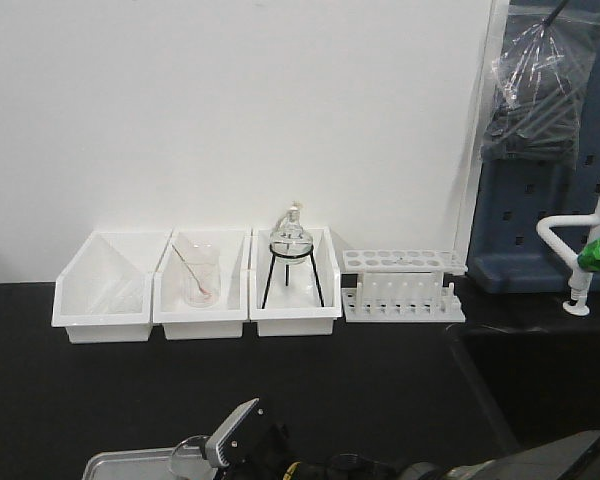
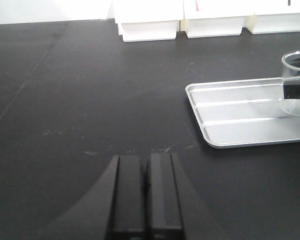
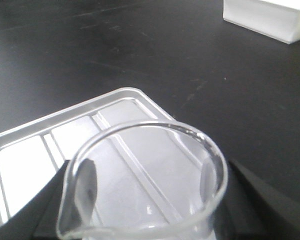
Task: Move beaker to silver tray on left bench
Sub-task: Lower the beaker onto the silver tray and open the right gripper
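The left bench [image 2: 80,115] is a broad, matte black countertop, faintly scuffed and dusty. On it lies the silver tray [image 2: 240,125] — shallow, brushed metal, rounded at the corners, with a low raised rim and pressed ridges across its floor. The beaker [image 3: 145,185], thin clear glass with a rolled rim and a small pour spout, sits over the tray, pinched between the dark fingers of the right gripper [image 3: 145,190], which press on opposite sides of its wall. Whether its base touches the tray floor cannot be told. The task appears nearly complete: the carry is made — what is left is to set the glass down, if not yet down, and release it. The left gripper [image 2: 146,195] hangs low over bare countertop near the tray, its flat black fingers pressed together and holding nothing.
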Controlling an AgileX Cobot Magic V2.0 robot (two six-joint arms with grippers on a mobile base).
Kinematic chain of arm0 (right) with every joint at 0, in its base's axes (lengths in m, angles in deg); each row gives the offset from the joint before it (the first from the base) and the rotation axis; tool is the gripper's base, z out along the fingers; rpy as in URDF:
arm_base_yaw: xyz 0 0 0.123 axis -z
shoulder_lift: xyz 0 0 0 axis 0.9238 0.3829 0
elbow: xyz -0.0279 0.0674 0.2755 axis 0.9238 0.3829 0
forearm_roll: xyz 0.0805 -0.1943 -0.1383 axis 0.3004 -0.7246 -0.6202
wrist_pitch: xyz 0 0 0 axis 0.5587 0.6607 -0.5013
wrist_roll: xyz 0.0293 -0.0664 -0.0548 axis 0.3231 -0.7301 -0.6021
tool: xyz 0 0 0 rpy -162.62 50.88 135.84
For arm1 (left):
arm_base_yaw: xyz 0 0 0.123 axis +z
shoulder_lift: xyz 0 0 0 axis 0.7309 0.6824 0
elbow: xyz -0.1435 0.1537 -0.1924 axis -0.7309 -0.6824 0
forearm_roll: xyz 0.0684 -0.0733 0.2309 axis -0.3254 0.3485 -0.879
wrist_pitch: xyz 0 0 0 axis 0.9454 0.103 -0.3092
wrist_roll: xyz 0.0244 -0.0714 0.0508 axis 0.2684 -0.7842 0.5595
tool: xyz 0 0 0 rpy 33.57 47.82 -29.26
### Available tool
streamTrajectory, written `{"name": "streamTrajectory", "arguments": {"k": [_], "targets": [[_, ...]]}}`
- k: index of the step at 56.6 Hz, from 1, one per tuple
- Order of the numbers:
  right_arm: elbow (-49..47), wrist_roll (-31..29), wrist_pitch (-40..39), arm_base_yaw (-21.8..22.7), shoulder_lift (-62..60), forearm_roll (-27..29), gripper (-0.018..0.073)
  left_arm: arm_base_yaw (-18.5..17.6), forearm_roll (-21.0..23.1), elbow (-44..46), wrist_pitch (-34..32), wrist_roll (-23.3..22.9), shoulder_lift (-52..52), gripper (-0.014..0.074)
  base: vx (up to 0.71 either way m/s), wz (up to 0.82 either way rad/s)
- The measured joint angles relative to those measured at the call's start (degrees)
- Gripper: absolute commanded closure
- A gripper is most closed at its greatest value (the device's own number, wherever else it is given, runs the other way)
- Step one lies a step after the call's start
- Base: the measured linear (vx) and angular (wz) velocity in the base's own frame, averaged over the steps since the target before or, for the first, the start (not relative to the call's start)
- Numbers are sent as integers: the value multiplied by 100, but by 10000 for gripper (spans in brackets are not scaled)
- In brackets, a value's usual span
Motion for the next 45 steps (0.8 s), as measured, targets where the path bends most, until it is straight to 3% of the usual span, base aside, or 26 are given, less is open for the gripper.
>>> {"name": "streamTrajectory", "arguments": {"k": [11, 30, 36, 45], "targets": [[0, 5, -43, 0, 1, 31, 363, 0, 0, 0, 0, 0, 0, 595, 0, 0], [0, 23, -209, 0, 1, 38, -108, 0, 0, 0, 0, 0, 0, 595, 0, 0], [0, 41, -315, 0, 1, 43, -169, 0, 0, 0, 0, 0, 0, 595, 0, 0], [0, 45, -328, 0, -81, 43, -159, 0, 0, 0, 0, 0, 0, 595, 0, 0]]}}
